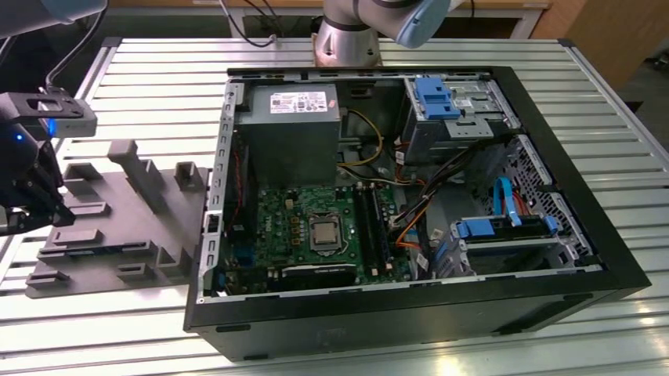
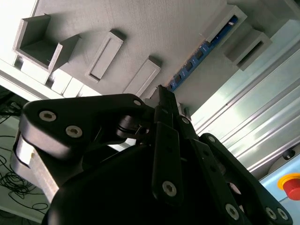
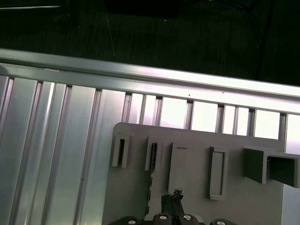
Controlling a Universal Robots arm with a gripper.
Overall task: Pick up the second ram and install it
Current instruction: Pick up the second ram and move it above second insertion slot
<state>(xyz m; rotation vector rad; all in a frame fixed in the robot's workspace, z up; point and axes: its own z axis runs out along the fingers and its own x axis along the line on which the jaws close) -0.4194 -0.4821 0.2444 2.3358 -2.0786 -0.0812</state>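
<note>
The second ram (image 2: pixel 202 52) is a thin blue-green stick lying edge-up in a slot of the gray moulded fixture (image 2: pixel 154 28). In the exterior view it shows as a bluish strip (image 1: pixel 90 252) near the fixture's (image 1: pixel 125 227) front. In the first wrist view it is a thin dark strip (image 3: pixel 153 157). My gripper (image 2: pixel 162 96) hovers just above the fixture with its fingers drawn together and nothing between them, its tip close to one end of the ram. It hangs over the fixture's end at the exterior view's left (image 1: pixel 47 210) and pokes into the first wrist view (image 3: pixel 173 197).
An open computer case (image 1: pixel 585 258) lies at the exterior view's right of the fixture, with the motherboard and its black memory slots (image 1: pixel 371 227) inside. The fixture has upright posts (image 1: pixel 136 168). Everything rests on a ribbed aluminium table (image 1: pixel 157 86). A red button (image 2: pixel 291 185) stands nearby.
</note>
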